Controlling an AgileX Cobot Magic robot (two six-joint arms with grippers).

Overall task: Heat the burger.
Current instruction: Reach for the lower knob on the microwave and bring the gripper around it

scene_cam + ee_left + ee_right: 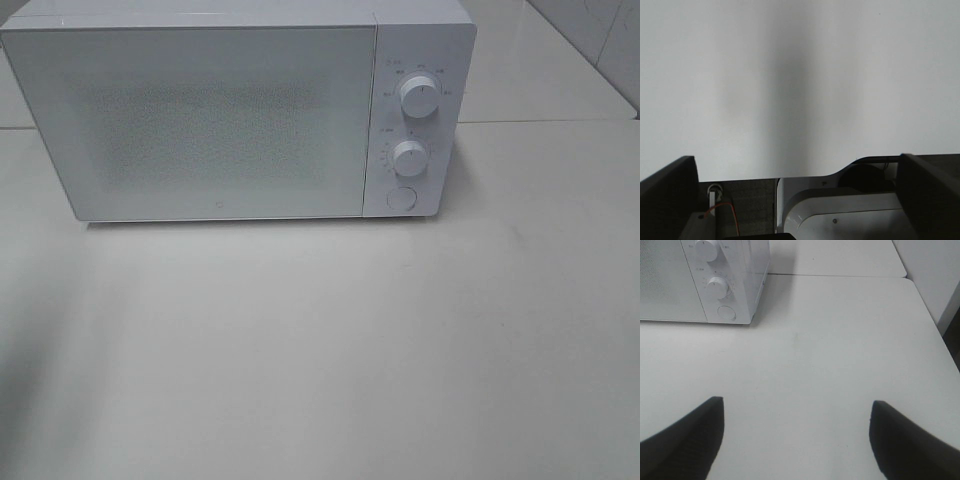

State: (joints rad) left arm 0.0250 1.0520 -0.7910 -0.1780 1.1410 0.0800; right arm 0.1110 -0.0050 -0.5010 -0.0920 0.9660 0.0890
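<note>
On table (pixel 320 350), burger not in sight; can't tell where. Microwave (pixel 200 120) at far edge, door shut: 1 unit w/ 2 dials (pixel 419 96), 1 button (pixel 400 199). Grippers show in wrist cams only: left gripper (pixel 796 159) jaws apart, empty; right gripper (pixel 796 401) same.

Left hand (pixel 796 159): two matte black fingers (pixel 925 195), flat-sided. Behind them: a glossy white rounded housing (pixel 840 210) with one small screw (pixel 834 220); grey textured panel (pixel 750 205); thin red cable (pixel 733 220); small metal fitting (pixel 715 190). Right hand (pixel 796 401): two black fingers (pixel 685 440), tips rounded.
</note>
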